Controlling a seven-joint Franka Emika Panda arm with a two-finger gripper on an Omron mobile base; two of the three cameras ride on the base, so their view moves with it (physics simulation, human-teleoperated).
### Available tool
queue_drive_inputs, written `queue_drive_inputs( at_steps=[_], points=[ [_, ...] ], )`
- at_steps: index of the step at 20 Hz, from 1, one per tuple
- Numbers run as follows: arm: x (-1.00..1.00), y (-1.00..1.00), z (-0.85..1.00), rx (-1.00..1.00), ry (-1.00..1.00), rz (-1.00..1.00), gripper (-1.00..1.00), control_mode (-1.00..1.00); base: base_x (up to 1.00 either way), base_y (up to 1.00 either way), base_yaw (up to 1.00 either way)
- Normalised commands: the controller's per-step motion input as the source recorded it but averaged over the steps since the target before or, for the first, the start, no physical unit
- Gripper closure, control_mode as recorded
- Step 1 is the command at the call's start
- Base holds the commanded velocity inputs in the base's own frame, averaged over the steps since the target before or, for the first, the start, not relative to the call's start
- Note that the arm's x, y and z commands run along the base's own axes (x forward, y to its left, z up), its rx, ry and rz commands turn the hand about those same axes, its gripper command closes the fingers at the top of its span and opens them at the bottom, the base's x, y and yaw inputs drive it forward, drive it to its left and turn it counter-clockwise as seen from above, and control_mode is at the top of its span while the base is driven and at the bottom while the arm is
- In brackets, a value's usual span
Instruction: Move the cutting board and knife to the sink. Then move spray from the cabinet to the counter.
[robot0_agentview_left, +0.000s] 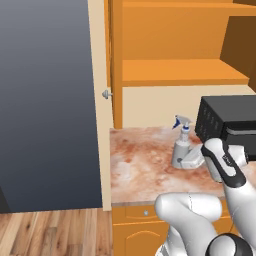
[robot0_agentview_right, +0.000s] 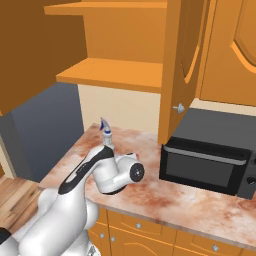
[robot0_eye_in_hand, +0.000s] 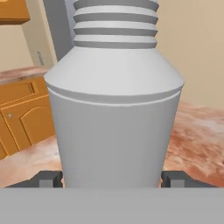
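Small pale grey cylindrical spray bottle (robot0_agentview_left: 181, 146) stands upright on marbled reddish stone counter (robot0_agentview_left: 140, 165), centre-right of frame. Gripper (robot0_eye_in_hand: 112, 178) fingers sit apart either side of it, seemingly unclamped. Spray step looks nearly done; board, knife, sink unseen.

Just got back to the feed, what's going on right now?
The arm has the spray standing upright on the counter, beside the microwave. The gripper is at the bottle's body, a fingertip on either side, jaws wide; whether they press it can't be told. The cabinet above is open, its shelves bare. So the spray is down from the cabinet, with the gripper not yet drawn away.
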Motion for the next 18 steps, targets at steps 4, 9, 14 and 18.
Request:
queue_drive_inputs(
  at_steps=[4,9,14,18],
  points=[
    [0.0,0.5,-0.43,-0.05,-0.04,-0.01,1.0,-1.0,0.0,0.0,0.0],
    [0.0,0.35,-0.38,-0.03,-0.01,-0.02,1.0,-1.0,0.0,0.0,0.0],
    [0.0,0.24,-0.33,-0.01,-0.01,-0.05,1.0,-1.0,0.0,0.0,0.0],
    [0.0,0.16,-0.27,0.0,-0.01,-0.07,1.0,-1.0,0.0,0.0,0.0]
  ],
)
